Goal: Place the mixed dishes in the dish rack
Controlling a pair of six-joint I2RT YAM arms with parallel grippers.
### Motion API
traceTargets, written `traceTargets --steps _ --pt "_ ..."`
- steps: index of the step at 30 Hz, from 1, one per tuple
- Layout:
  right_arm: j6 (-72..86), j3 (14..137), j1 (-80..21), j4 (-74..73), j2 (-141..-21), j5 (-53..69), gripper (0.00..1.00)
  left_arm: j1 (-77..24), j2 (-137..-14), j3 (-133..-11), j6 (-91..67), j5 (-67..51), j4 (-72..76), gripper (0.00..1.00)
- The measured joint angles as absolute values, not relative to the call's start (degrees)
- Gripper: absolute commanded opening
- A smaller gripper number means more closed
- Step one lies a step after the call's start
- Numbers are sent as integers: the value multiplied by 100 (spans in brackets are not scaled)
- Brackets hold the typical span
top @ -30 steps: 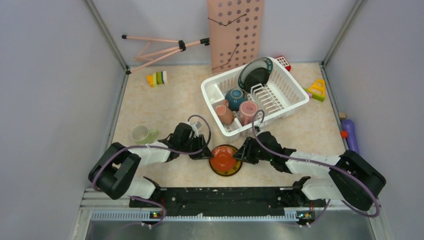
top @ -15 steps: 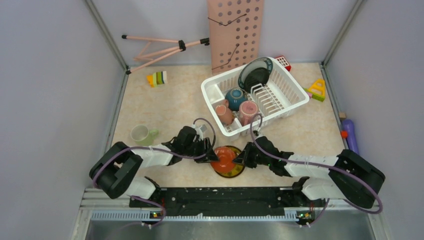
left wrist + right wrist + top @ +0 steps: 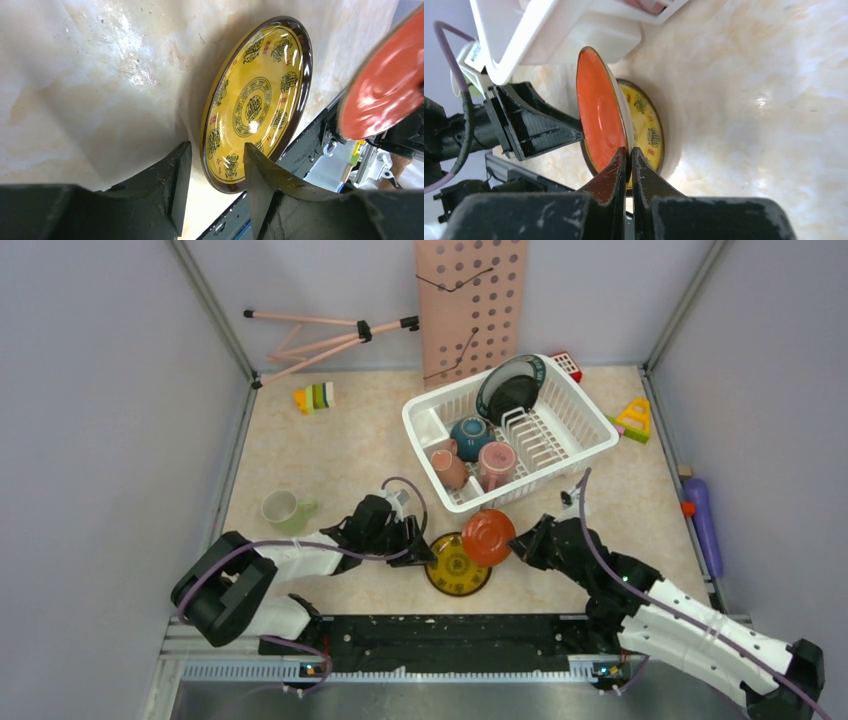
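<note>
1. The red plate (image 3: pixel 488 537) hung clear of the table (image 3: pixel 330 450), tilted, its face mostly up. It was just above the far side of the yellow plate (image 3: pixel 455 568) and just short of the near wall of the dish rack (image 3: pixel 560 462). It looked like glazed ceramic to me: stiff, small and light, but slick and easy to chip. The rim was really the only place to pinch it.
2. The right gripper (image 3: pixel 629 152) had it by the right rim, jaws squeezed nearly together on the thin edge. With that little contact on glaze, I'd guess it could swivel or slide if swung fast.
3. The yellow plate lay flat on the table, shallow with a dark rim, probably the same slippery stuff. Lying flat, there wasn't much to get under, so the rim was the handle there too.
4. The left gripper (image 3: pixel 215 150) sat low at that plate's left rim, jaws about halfway apart and holding nothing. I couldn't tell whether a finger touched the rim.
5. In the rack, the white plate (image 3: pixel 510 388) stood upright at the far end, with the teal bowl (image 3: pixel 470 432) and pink cups (image 3: pixel 495 462) in the near part. The upright dividers looked like the natural slot for the red one.
6. The green mug (image 3: pixel 285 508) was on the table, well off to the left.
</note>
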State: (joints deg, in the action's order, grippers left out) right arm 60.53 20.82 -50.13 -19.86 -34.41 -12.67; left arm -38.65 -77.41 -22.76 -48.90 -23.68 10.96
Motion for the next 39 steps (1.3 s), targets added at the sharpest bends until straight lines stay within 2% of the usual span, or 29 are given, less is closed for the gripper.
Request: traceTargets --steps 6,8,9,10,11,18,23,31,39 --pt "5848 2425 -5013 -3203 -2727 -1988 0 -3983 -8027 -2506 -5033 -2211 1039 40" --pt "5800 2432 -5011 -3426 -2689 -2088 0 -4051 -8176 -2589 -5111 -2156 1074 28" --pt "5780 2432 -5011 -3520 -2703 -2112 0 -4086 -8259 -2626 -5144 -2137 1107 20" --pt "5754 2432 -5011 -3610 -2727 -2134 0 -4117 -8361 -2652 -5192 -2117 1164 7" --pt "5743 2432 -5011 -3660 -2753 -2141 0 -4145 -8455 -2670 -5240 -2078 1225 0" --pt "5636 2445 -5011 -4066 -2902 -2268 0 -4261 -8300 -2574 -5454 -1693 1288 0" --pt "5760 2681 -5011 -4530 -2886 -2729 0 -4506 -7435 -2676 -5074 -1044 -38 0" --pt "6025 2895 -5011 -4845 -2888 -3509 0 -5030 -6110 -3710 -4241 158 -2740 0" --pt "6066 2891 -5011 -4884 -2679 -3636 0 -5631 -5684 -5669 -3747 502 -4097 0"
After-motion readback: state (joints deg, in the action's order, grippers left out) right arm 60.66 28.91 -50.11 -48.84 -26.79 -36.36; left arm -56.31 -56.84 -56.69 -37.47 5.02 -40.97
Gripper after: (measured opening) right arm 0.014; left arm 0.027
